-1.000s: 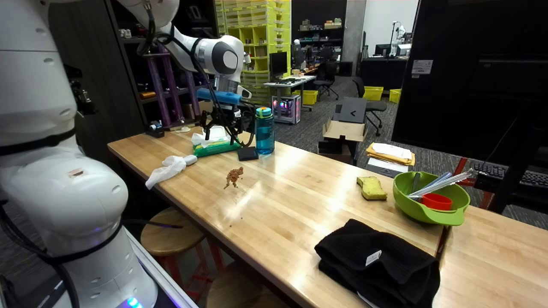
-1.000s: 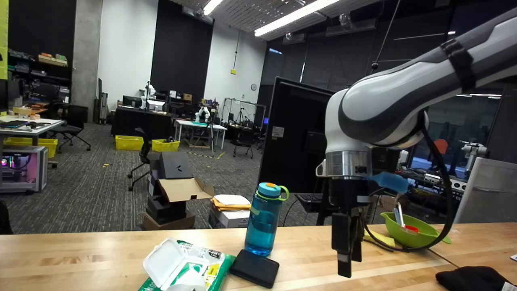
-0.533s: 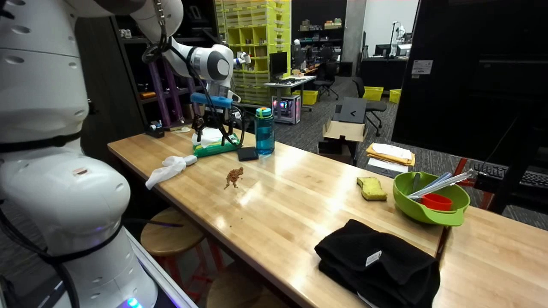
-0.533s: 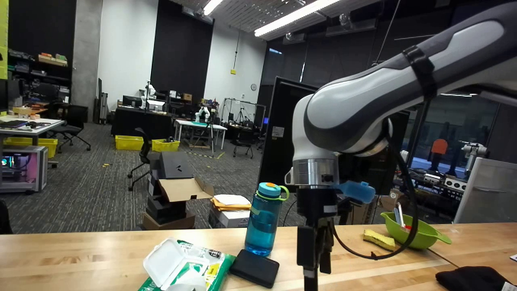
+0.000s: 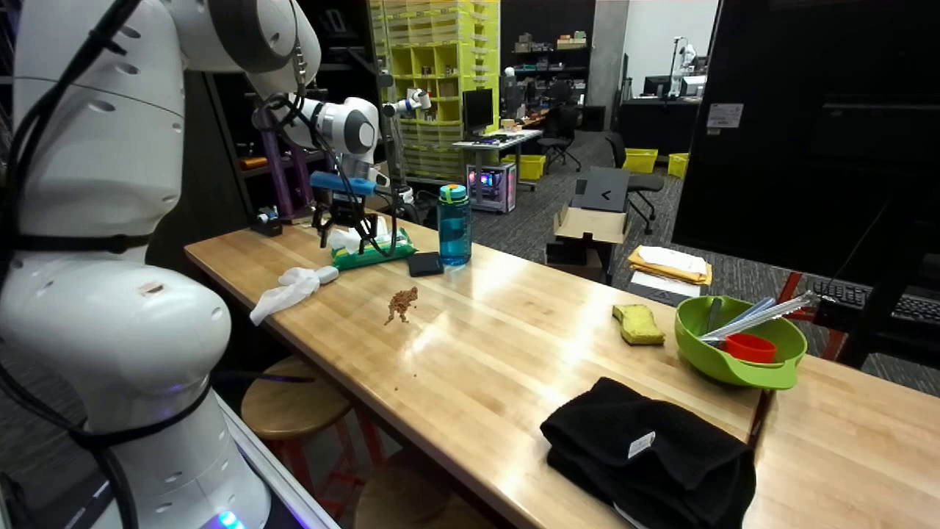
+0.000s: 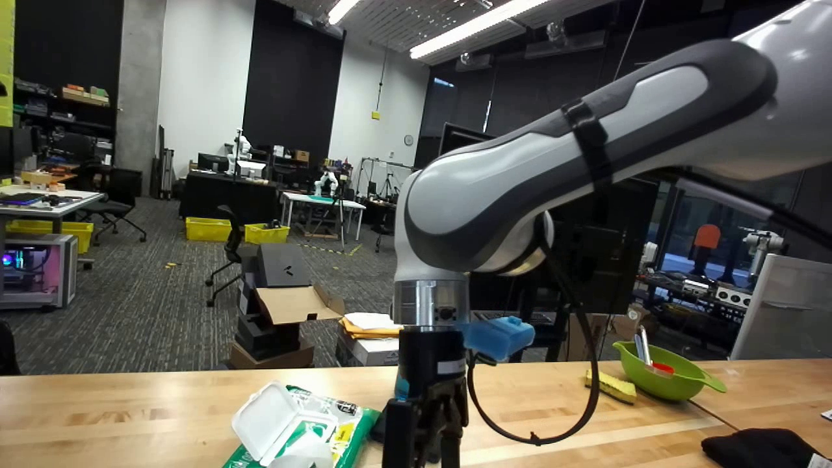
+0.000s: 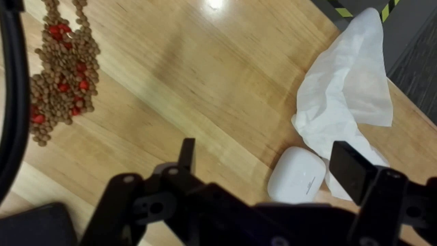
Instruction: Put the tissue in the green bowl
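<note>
White paper: tissue (image 7: pixel 336 102) on the worktop (image 5: pixel 507 308), at its edge, one end apparently overhanging. Tool (image 7: pixel 266 153) spread wide, holding nothing. In my wrist view the tissue sits up and right of the tool's middle, one finger (image 7: pixel 351 171) covering part of it; long axis runs from the edge inward to a white case (image 7: pixel 295 177), touching or just beside, can't tell. I judge a sideways shift next; the case could foul one finger. Brown pellets (image 7: pixel 65 78), wipes pack (image 6: pixel 348 432) and bottle (image 5: pixel 454 228) are near; sponge (image 5: pixel 638 325) and black cloth (image 5: pixel 631 419) lie near the distant green bowl (image 5: pixel 764 373).
</note>
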